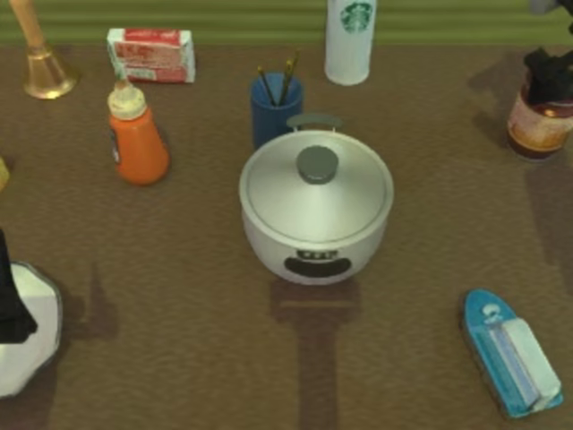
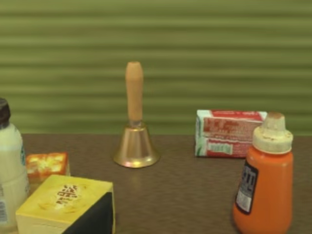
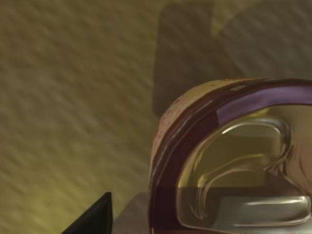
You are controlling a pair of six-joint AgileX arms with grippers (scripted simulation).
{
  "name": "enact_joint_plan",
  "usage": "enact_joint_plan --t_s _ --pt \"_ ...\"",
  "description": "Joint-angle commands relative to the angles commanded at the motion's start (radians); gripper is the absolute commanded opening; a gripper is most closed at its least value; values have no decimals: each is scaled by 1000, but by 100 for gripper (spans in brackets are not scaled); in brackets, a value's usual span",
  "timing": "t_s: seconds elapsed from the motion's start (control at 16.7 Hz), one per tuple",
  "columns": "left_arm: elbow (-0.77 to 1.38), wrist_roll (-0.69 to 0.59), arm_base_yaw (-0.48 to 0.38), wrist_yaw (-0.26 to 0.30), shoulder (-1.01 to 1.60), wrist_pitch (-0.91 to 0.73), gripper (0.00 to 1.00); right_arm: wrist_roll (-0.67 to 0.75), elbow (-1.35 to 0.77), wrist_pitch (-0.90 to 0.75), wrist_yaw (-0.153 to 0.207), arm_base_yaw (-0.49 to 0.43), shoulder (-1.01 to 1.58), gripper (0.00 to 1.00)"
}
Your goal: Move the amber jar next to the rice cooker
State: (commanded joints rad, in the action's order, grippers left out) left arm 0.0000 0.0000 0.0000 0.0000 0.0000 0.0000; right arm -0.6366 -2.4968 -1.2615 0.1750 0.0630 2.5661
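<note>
Right tool (image 1: 548,76) hides amber jar's (image 1: 537,130) lid.

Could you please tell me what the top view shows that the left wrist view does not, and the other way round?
Only the top view shows the large round white rice cooker, the small amber jar under the right claw at the far right, and the blue pencil cup. Only the left wrist view clearly shows a yellow box. Both show the brass bell with wooden handle, the red and white carton and the orange squeeze bottle.
</note>
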Motion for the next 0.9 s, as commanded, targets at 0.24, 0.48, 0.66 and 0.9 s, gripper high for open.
enact_joint_plan --t_s 0.24,0.48,0.66,0.9 --pt "0 0 0 0 0 0 100 7 21 37 -2 -7 15 100" --pt "0 0 0 0 0 0 100 16 70 125 -5 -16 52 100" --pt "0 0 0 0 0 0 100 18 79 141 -5 -18 59 100" --pt "0 0 0 0 0 0 100 18 79 141 -5 -18 59 85"
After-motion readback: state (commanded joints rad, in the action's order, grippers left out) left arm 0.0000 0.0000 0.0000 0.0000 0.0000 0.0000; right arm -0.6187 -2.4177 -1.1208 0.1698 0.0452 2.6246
